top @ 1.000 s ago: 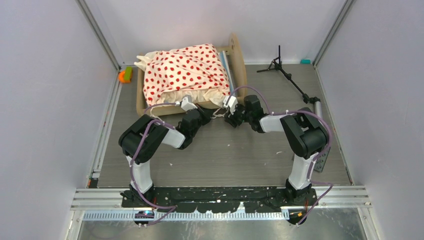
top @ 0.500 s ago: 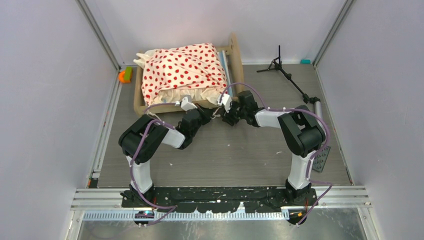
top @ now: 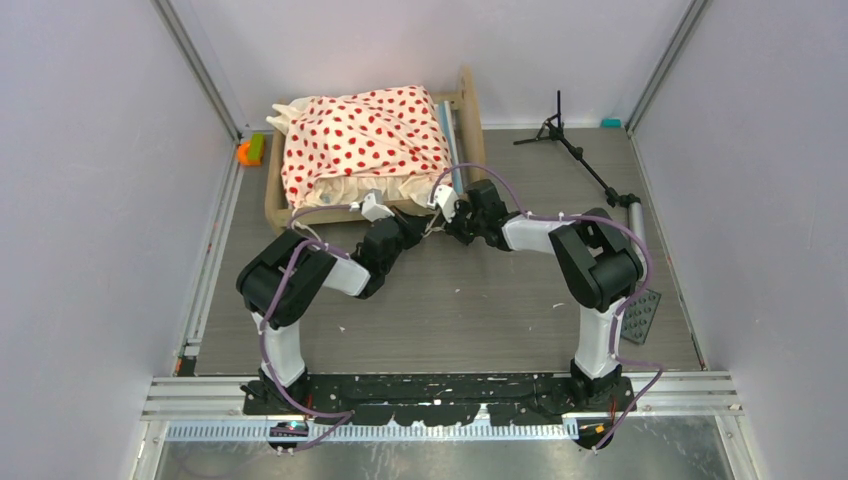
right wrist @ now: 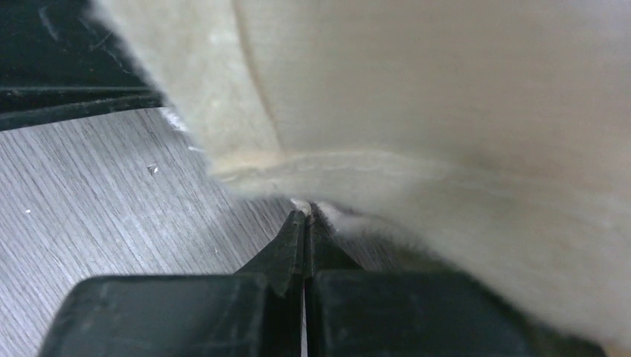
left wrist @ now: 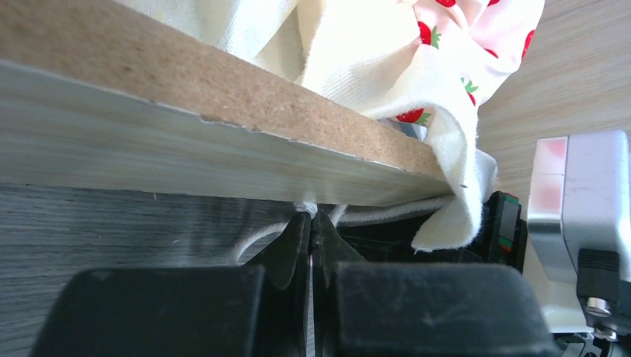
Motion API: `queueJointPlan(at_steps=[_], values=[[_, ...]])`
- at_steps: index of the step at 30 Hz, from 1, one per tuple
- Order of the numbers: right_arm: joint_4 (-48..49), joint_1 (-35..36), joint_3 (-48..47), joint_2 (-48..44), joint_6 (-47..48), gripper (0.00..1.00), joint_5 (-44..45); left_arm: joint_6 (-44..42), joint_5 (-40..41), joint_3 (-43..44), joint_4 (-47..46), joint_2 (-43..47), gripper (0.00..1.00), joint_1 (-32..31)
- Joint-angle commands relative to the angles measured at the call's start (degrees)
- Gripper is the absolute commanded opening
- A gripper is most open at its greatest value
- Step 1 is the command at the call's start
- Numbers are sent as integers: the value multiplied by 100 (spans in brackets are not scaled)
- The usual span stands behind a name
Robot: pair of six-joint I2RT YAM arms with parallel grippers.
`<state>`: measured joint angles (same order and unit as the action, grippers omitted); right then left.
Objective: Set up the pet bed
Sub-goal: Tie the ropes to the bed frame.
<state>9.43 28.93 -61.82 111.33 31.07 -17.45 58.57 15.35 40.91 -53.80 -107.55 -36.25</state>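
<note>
Pet bed [top: 468, 105] at far left-centre of counter [top: 450, 310], long side toward arms. Polka-dot bedding [top: 365, 140] heaped on top, cream ruffle spilling over near side rail [left wrist: 186, 82]. Both arms reach to that rail, tips near each other, R one to the right.
L gripper [left wrist: 310, 223]: low, just under rail; jaws pressed together, pinching white cord [left wrist: 387, 211].
R gripper [right wrist: 305, 216]: jaws pressed together, tips pinching white cord. View blurred.

Grey wood-grain table [top: 450, 300] carries pet bed [top: 360, 140] (far left), black tripod stand [top: 549, 128], studded mat [top: 645, 312], orange-green block [top: 249, 150].
</note>
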Motion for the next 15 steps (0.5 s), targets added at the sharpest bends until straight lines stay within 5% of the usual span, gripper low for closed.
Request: queueJointPlan(at_steps=[1, 15], values=[[126, -23, -72, 39, -30, 0, 275, -20, 122, -12, -342, 299, 0, 27], [1, -11, 963, -1440, -570, 0, 106, -361, 354, -271, -19, 906, 0, 35]])
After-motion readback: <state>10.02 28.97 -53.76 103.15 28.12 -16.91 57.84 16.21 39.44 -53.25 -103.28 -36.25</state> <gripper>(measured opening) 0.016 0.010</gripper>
